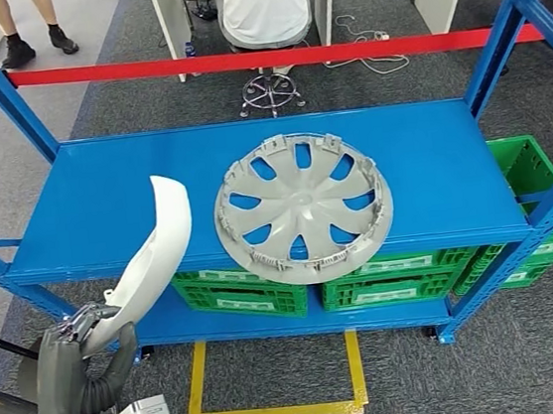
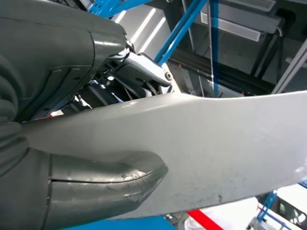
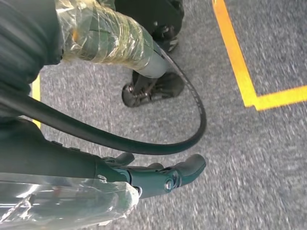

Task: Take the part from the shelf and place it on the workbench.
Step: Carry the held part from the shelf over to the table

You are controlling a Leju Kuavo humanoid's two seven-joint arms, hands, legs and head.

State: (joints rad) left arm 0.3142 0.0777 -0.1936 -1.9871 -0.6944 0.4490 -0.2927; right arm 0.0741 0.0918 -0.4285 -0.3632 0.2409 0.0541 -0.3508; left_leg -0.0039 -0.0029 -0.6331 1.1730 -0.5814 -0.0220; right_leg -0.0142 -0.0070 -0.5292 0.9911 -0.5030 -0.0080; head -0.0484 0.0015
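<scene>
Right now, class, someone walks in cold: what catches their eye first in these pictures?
Probably the grey wheel cover, lying flat in the middle of the blue shelf. Next, the curved white part that the left hand holds up in front of the shelf, with green crates below.

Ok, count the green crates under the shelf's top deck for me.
More than 4 show: two stacked on the left, two stacked in the middle, and more at their right. More may be hidden.
</scene>
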